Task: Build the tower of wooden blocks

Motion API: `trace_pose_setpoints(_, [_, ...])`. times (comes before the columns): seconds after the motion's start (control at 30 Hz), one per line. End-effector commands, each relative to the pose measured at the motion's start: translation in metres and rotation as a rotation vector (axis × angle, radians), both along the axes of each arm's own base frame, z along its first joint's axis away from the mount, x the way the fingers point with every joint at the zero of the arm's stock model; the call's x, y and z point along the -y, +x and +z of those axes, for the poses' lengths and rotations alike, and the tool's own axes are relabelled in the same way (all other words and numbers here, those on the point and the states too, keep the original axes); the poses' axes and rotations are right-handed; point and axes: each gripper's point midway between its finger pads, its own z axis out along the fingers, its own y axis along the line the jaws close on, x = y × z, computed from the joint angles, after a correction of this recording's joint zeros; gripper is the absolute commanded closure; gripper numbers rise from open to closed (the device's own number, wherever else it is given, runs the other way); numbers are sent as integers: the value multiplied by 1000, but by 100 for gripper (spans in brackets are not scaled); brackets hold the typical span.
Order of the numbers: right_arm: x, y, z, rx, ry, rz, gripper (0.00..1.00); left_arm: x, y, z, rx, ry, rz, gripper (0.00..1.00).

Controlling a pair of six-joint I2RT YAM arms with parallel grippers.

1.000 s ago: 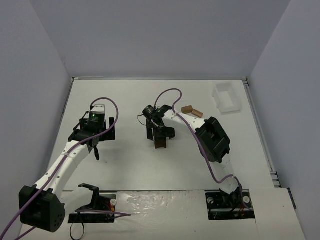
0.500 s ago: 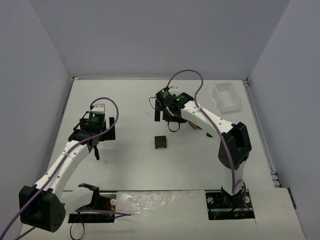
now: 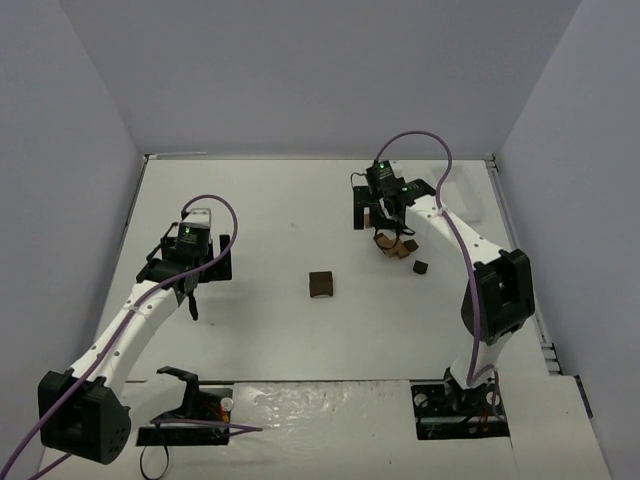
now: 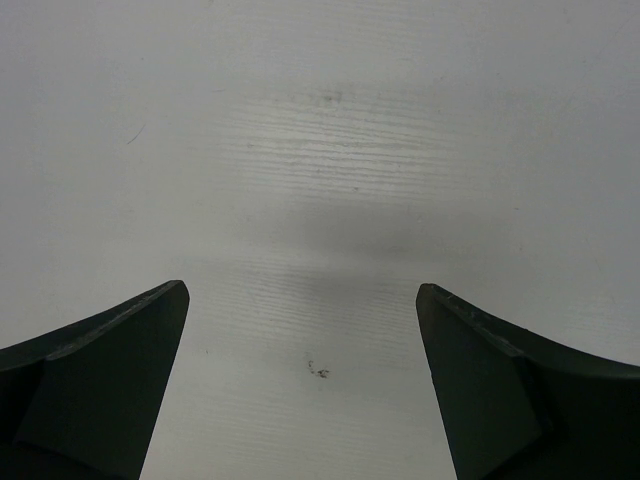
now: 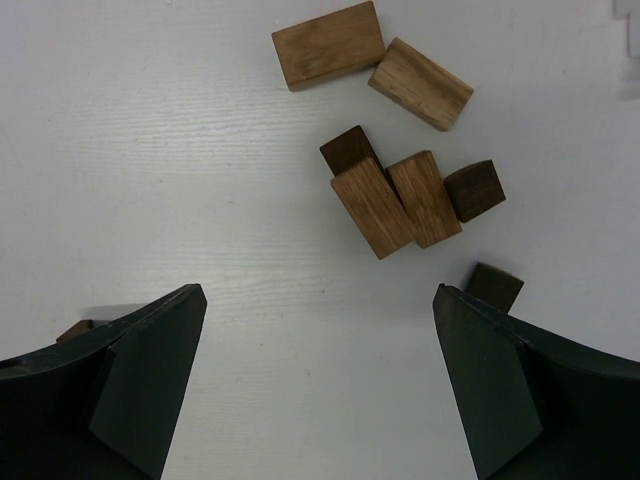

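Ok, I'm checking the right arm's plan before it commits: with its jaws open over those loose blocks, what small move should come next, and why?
Probably ease the right gripper forward and down over the clustered blocks. Its jaws stand open and empty, the blocks lie just ahead of it, and only one dark block sits alone in the middle as the tower's start.
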Motion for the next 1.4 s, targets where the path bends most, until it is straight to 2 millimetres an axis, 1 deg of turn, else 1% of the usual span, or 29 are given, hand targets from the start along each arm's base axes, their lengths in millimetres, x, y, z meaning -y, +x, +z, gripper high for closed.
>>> trace_pose_setpoints(0.0, [8, 38, 9, 69, 13, 65, 5, 6, 13, 29, 92, -23, -21, 3])
trace_pose_setpoints(0.1, [12, 52, 5, 81, 1, 104, 5, 6, 12, 30, 97, -24, -25, 3])
trace_pose_setpoints(0.23, [8, 73, -4, 133, -45, 230, 3, 4, 11, 28, 91, -11, -22, 3])
trace_pose_setpoints(0.4, [6, 93, -15, 154, -98, 365, 0, 3, 11, 26, 81, -5, -25, 3])
trace_pose_setpoints(0.47, [6, 102, -22, 147, -118, 399, 0, 3, 11, 26, 81, -2, -22, 3])
trace_pose_setpoints(0.57, [-1, 109, -37, 123, -95, 450, 0, 3, 11, 23, 71, 4, -24, 3])
trace_pose_setpoints(0.67, [-3, 118, -45, 117, -103, 454, 0, 3, 11, 21, 63, 7, -25, 3])
trace_pose_setpoints(0.8, [-1, 126, -63, 92, -113, 442, 0, 1, 12, 20, 58, 19, -18, 3])
trace_pose_setpoints(1.03, [-2, 135, -71, 88, -112, 444, 2, -3, 12, 20, 55, 40, -9, 3])
trace_pose_setpoints(1.13, [-3, 138, -72, 89, -94, 450, 13, -4, 13, 19, 52, 42, -7, 3])
trace_pose_setpoints(1.23, [-5, 136, -77, 77, -82, 460, 24, -3, 14, 19, 49, 45, -10, 3])
trace_pose_setpoints(1.3, [-7, 136, -79, 74, -75, 465, 38, -4, 14, 18, 45, 49, -10, 3])
trace_pose_setpoints(1.37, [-7, 135, -80, 72, -73, 467, 45, -4, 14, 19, 46, 52, -7, 3])
